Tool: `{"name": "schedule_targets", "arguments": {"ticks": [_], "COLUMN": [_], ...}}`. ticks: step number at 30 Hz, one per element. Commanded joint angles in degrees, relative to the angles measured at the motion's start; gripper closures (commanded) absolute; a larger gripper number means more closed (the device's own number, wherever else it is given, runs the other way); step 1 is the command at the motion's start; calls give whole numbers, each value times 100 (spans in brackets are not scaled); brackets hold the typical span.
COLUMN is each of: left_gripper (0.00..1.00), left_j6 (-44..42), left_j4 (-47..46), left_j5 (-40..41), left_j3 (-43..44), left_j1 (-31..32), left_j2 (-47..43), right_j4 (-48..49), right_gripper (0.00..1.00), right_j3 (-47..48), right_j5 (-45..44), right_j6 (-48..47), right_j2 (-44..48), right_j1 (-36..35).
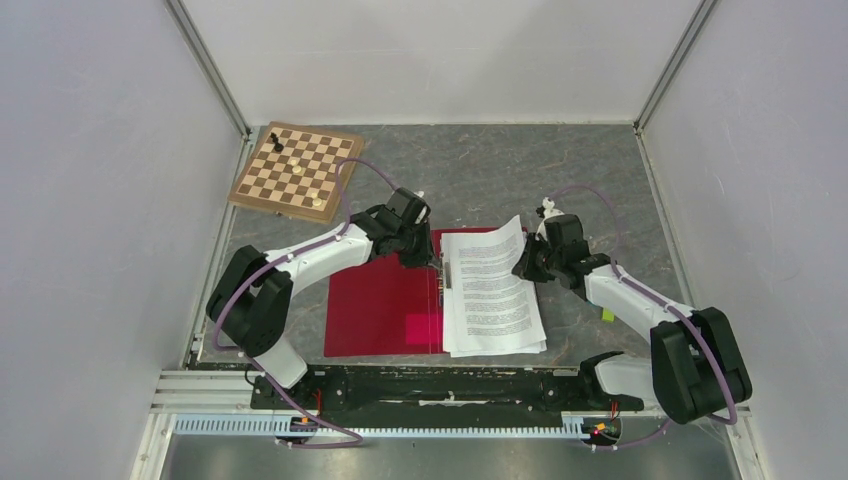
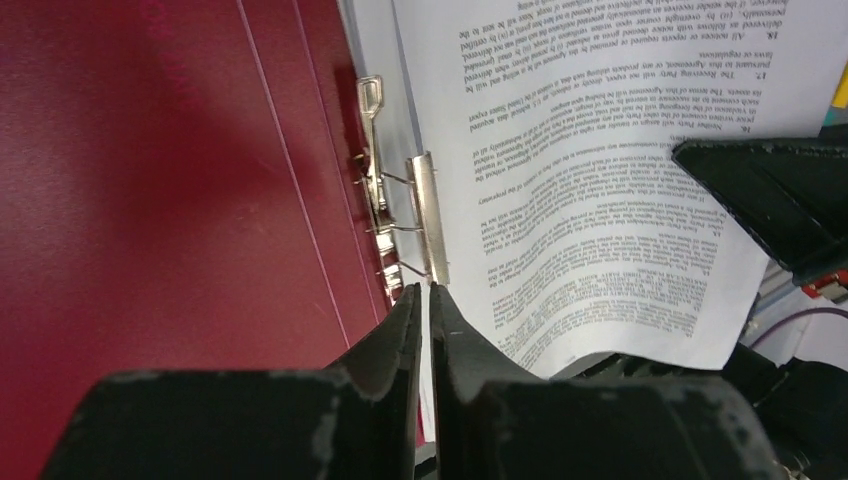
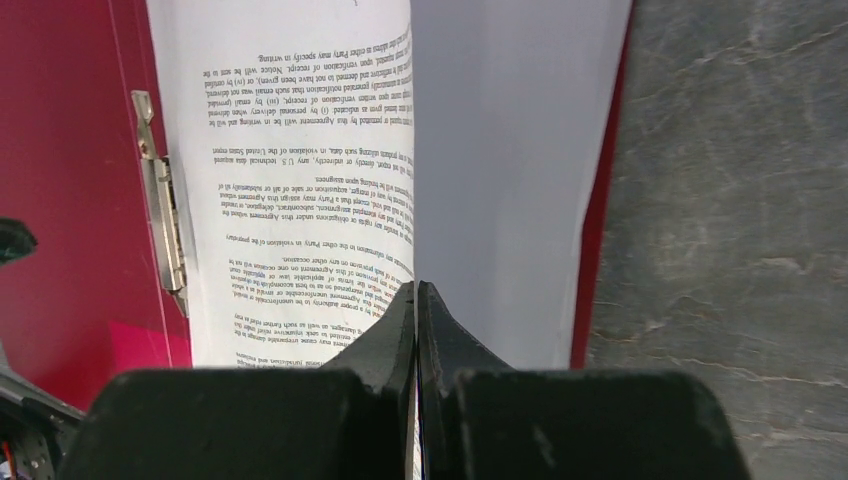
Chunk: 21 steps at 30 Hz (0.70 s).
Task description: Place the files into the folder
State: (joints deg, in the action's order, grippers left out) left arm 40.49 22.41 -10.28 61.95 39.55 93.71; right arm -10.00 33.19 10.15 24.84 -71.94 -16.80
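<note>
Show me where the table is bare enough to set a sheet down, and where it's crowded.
Bare table runs along the far edge, from the chessboard to the right wall, beyond the folder. The folder's left cover is bare. Crowded: the clip, where the left gripper sits, and the right edge of the files, pinched by the right gripper.

Your red folder (image 1: 380, 305) lies open at the middle of the near edge of the desk (image 1: 600, 180), the files (image 1: 495, 300) stacked on its right half, top sheet curling up at its far end. Your left gripper (image 1: 428, 258) sits at the folder's spine, your right gripper (image 1: 522, 266) at the raised sheet's right edge; a chessboard (image 1: 296, 170) lies in the far left corner.
</note>
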Motion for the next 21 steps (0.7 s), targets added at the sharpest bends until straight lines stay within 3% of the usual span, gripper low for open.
{"name": "schedule_targets", "arguments": {"ticks": [1,21], "left_gripper": [88,90], "left_j6": [84,155], "left_j4": [79,-90], "left_j5": [430,265], "left_j3": [-105,-456], "left_j1": [-22,-16], "left_j2": [-209,-129], "right_j4": [486,900], "right_gripper": [100,100], "right_j3": [-131,-543], "right_j5": [-141,-422], "right_j6": [385,797], "right_j2": [119,242], "right_j1": [-183,-536]}}
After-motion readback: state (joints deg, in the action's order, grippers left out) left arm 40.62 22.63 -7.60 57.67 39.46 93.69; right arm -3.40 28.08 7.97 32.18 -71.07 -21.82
